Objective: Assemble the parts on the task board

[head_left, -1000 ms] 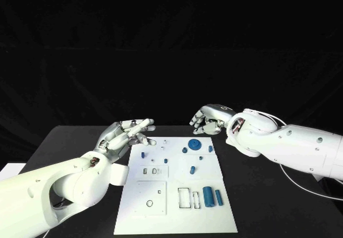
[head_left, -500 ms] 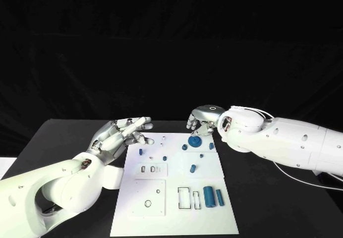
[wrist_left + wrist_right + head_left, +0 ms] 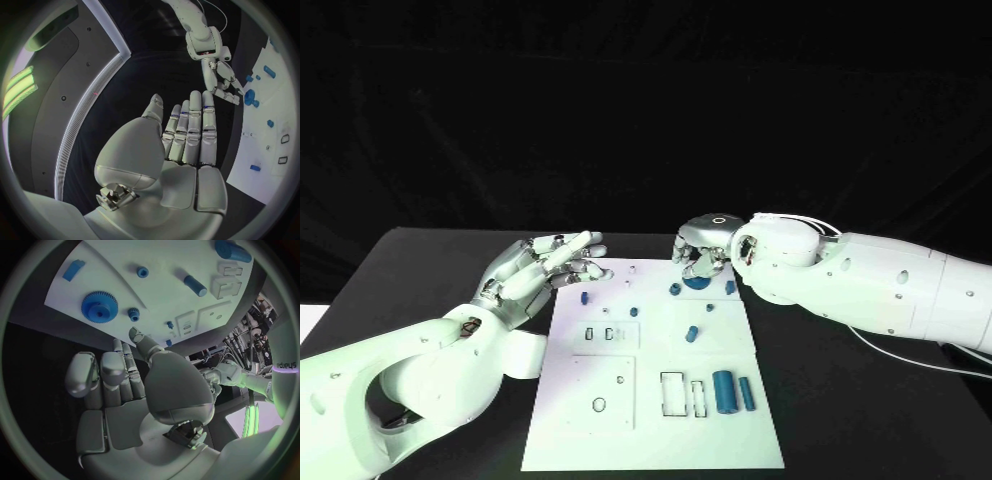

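**Hands at the board's far end, both holding nothing**

Right hand point(image 3: 702, 250) hangs over the far edge of the task board point(image 3: 653, 440), its fingers curled downward and apart just above the blue gear point(image 3: 697, 283); the right wrist view shows its palm bare and the fingers point(image 3: 103, 375) loosely bent, gripping nothing. Left hand point(image 3: 538, 268) sits at the board's far left corner, fingers stretched out straight and close together, pointing across toward the right hand; its palm is bare in the left wrist view point(image 3: 181, 150).

The board lies lengthwise on the black table point(image 3: 430, 270), its long axis running away from the robot. Bare tabletop shows on both long sides, wider under the right arm than on the left of the board.

Near the board's close end, a large blue cylinder point(image 3: 724, 389) lies flat with its long axis along the board; a slimmer blue pin point(image 3: 747, 393) lies just beside it, parallel. A short blue peg point(image 3: 689, 334) lies mid-board. Small blue pieces point(image 3: 587, 298) sit near the left hand's fingertips, and another point(image 3: 730, 287) just beside the gear.
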`<state>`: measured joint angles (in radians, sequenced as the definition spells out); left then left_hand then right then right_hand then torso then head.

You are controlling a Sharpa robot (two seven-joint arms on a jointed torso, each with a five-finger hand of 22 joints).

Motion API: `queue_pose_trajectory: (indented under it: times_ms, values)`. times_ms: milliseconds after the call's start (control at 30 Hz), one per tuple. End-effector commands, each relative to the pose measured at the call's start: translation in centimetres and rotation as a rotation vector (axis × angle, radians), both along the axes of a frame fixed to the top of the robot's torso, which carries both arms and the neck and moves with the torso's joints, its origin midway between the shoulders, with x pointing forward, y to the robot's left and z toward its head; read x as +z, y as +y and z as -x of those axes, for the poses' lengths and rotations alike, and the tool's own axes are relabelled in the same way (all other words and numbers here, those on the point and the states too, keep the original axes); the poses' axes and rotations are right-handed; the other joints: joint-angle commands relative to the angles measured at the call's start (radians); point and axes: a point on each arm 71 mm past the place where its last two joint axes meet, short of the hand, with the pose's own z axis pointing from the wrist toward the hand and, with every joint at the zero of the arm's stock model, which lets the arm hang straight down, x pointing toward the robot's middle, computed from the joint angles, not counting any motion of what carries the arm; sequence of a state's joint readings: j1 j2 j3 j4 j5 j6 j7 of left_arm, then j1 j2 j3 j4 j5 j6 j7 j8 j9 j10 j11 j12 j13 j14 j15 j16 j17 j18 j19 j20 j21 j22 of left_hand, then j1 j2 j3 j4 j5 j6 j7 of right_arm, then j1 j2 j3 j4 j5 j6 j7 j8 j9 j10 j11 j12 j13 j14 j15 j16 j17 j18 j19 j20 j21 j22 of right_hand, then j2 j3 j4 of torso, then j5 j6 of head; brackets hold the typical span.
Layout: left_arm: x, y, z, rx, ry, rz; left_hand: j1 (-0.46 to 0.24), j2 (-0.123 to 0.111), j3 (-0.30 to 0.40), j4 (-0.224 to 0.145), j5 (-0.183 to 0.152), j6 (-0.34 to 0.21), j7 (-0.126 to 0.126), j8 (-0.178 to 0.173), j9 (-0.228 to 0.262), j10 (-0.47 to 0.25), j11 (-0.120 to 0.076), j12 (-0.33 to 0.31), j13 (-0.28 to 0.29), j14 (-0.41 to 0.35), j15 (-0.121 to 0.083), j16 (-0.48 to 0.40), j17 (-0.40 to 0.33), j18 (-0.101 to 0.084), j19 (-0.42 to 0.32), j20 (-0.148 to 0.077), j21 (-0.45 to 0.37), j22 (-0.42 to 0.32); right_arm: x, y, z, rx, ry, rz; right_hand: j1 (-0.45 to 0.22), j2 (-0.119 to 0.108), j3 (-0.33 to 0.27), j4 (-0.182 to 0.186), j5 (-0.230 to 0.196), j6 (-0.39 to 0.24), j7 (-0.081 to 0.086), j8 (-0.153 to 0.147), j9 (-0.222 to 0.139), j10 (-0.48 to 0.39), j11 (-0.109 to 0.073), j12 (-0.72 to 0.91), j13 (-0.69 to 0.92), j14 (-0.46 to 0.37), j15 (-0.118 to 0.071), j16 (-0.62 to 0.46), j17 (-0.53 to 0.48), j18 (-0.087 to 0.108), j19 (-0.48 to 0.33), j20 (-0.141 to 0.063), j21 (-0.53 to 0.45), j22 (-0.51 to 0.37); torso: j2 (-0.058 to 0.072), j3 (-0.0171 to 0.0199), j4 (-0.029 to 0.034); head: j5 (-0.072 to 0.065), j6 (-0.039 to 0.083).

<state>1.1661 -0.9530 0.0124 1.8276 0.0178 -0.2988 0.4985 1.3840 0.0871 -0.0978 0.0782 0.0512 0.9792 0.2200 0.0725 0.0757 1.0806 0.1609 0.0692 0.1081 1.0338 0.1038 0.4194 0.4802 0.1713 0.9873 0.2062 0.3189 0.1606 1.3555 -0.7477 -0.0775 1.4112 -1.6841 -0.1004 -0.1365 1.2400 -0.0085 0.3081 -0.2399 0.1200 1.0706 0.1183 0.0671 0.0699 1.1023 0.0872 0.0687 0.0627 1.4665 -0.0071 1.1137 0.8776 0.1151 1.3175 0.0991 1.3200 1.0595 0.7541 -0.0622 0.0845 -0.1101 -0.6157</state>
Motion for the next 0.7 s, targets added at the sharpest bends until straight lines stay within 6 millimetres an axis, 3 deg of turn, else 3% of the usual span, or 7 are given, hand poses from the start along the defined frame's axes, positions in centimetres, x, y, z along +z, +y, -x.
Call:
queue_pose_trajectory:
  times_ms: [33,433,700]
  values:
    - [0.1,-0.2,0.0,-0.021,0.0,0.012,0.0,0.016,-0.008,-0.005,0.005,-0.006,0.011,-0.005,0.0,-0.013,0.01,-0.004,-0.001,-0.024,0.012,-0.075,-0.032,0.006,-0.034,0.014,-0.035,-0.02,-0.5,0.2,0.1,0.008,0.017,0.048,0.003,-0.013,0.007,0.008,-0.016,-0.014,0.0,-0.006,-0.002,-0.018,0.002,-0.007,-0.001,0.017,0.005,0.005,-0.003,-0.016,-0.005,0.007,0.007,0.0,0.007,-0.0005,0.0038,-0.003,-0.002]
    - [0.1,-0.3,0.0,-0.024,-0.001,0.014,0.003,0.032,-0.018,-0.028,0.005,-0.031,0.025,-0.003,0.001,-0.058,0.029,-0.002,-0.016,-0.016,0.044,-0.26,-0.127,0.014,-0.172,0.061,-0.178,-0.097,-1.3,0.6,0.4,0.022,0.059,0.069,0.007,-0.011,0.012,0.013,-0.016,-0.02,-0.004,-0.006,-0.002,-0.031,0.002,-0.007,-0.002,0.015,0.002,0.008,-0.004,-0.015,-0.007,0.006,0.009,0.001,0.012,-0.0008,0.0055,-0.005,-0.012]
    - [0.1,-0.3,-0.1,-0.022,-0.003,0.015,0.009,0.037,-0.016,-0.048,0.005,-0.051,0.031,-0.005,0.0,-0.096,0.043,-0.006,-0.034,-0.099,0.068,-0.357,-0.222,0.013,-0.145,0.075,-0.187,-0.092,-1.7,0.9,0.6,0.027,0.072,0.075,0.007,-0.01,0.014,0.018,-0.014,-0.022,-0.006,-0.005,-0.002,-0.035,0.001,-0.005,-0.001,0.01,0.0,-0.004,-0.024,-0.013,-0.015,0.004,0.004,-0.011,0.012,-0.0013,0.0056,-0.007,-0.017]
